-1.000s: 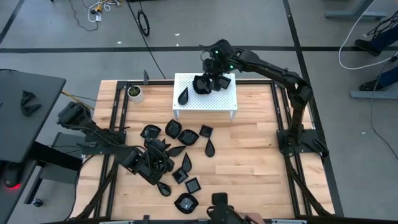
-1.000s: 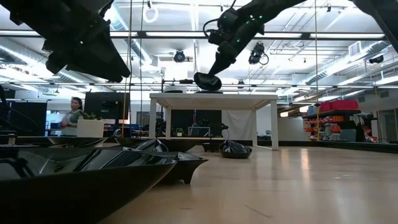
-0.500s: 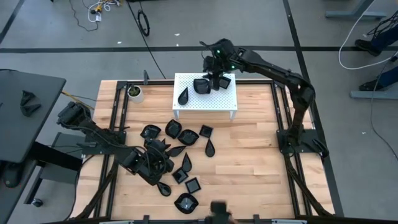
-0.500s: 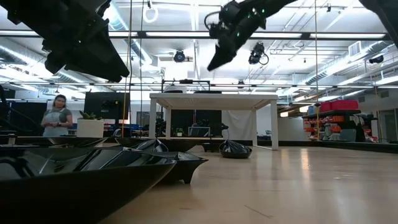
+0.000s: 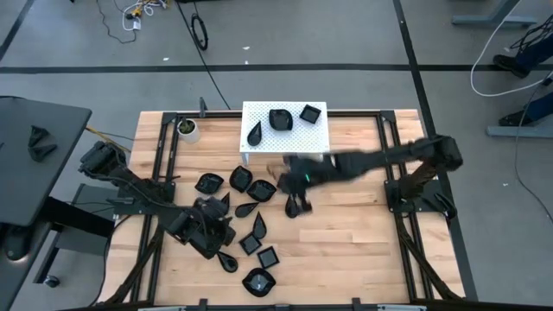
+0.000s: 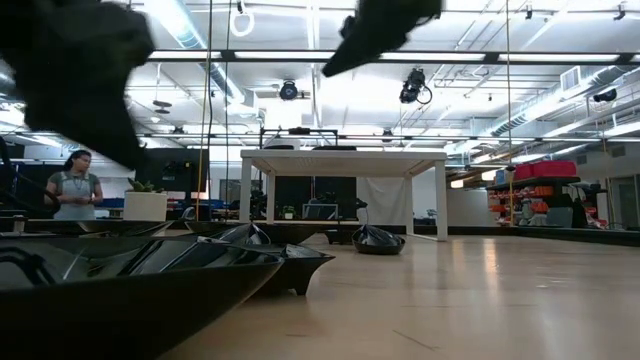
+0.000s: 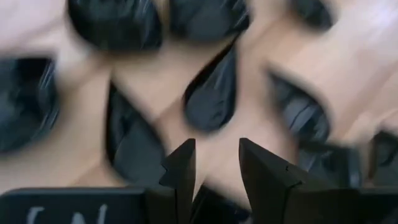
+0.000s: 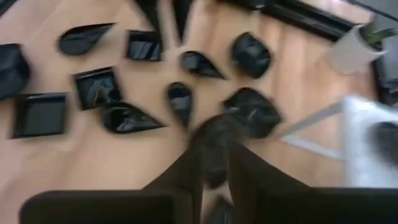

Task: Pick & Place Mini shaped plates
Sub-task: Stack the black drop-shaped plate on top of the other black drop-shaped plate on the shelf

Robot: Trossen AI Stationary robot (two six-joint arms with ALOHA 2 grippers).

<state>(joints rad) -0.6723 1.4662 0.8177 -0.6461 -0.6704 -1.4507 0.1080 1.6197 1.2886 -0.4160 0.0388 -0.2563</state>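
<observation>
open: right half of the light wooden desk (image 5: 346, 233) is bare | blocked: scattered tiny glossy black dishes (image 5: 251, 220) crowd left-centre | small white perforated stand (image 5: 321, 138) with three dishes up back | white cup with green plant (image 5: 187, 130) beside it

A stand (image 5: 285, 142) sits at the table's (image 5: 346, 233) far middle, with three plates (image 5: 280, 119) on it: a teardrop left, a rounded one in the middle, a square one right. A cup (image 5: 187, 130) stands left of the stand. More plates (image 5: 251, 207) lie scattered in front of the stand, towards the left. The right gripper (image 5: 294, 183) is over their right edge; the left gripper (image 5: 212, 226) is over their left part.
</observation>
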